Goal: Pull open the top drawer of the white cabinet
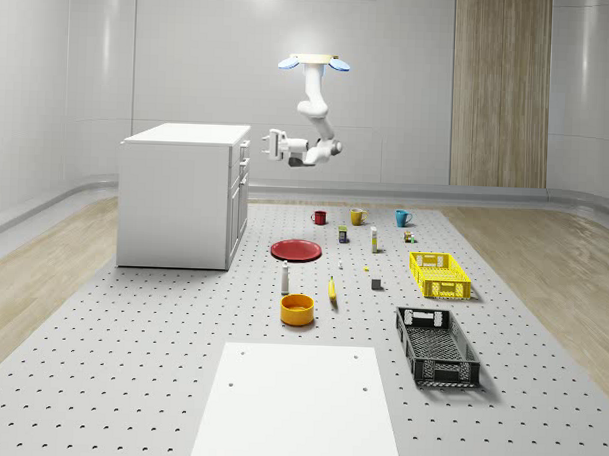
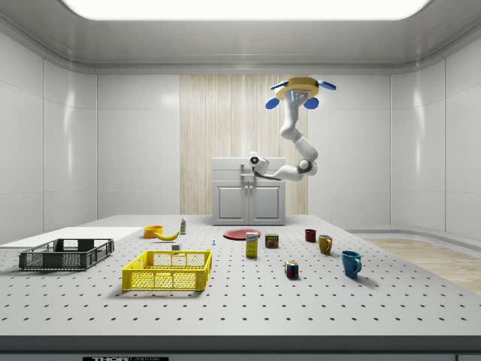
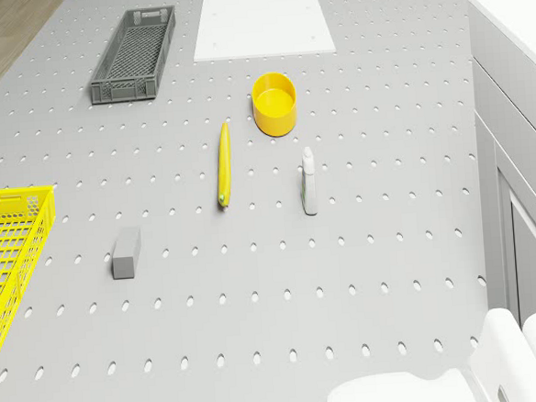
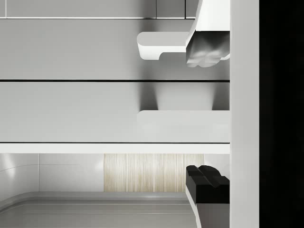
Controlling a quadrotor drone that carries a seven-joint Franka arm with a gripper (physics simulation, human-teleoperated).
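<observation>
The white cabinet (image 1: pixel 182 196) stands at the whole-scene view's left, its drawer fronts facing that view's right. The drone (image 1: pixel 313 60) hovers in the air beside the cabinet's front, arm hanging down. My gripper (image 1: pixel 268 145) points level at the top drawer (image 1: pixel 243 146), a short gap away. In the wrist view the gripper (image 4: pixel 205 114) is open, one pale, dark-tipped finger (image 4: pixel 206 180) either side of the top drawer's handle (image 4: pixel 183 118). The handle of the drawer below (image 4: pixel 161 45) is beside it. In the side view the gripper (image 2: pixel 248 171) is before the cabinet (image 2: pixel 249 201).
On the pegboard floor lie a red plate (image 1: pixel 296 250), an orange bowl (image 3: pixel 274 103), a banana (image 3: pixel 223 163), a small bottle (image 3: pixel 309 180) and a grey block (image 3: pixel 126 252). A yellow crate (image 1: pixel 440 275), a dark crate (image 1: pixel 437 345), three mugs (image 1: pixel 357 217) and a white mat (image 1: pixel 294 403) lie further off.
</observation>
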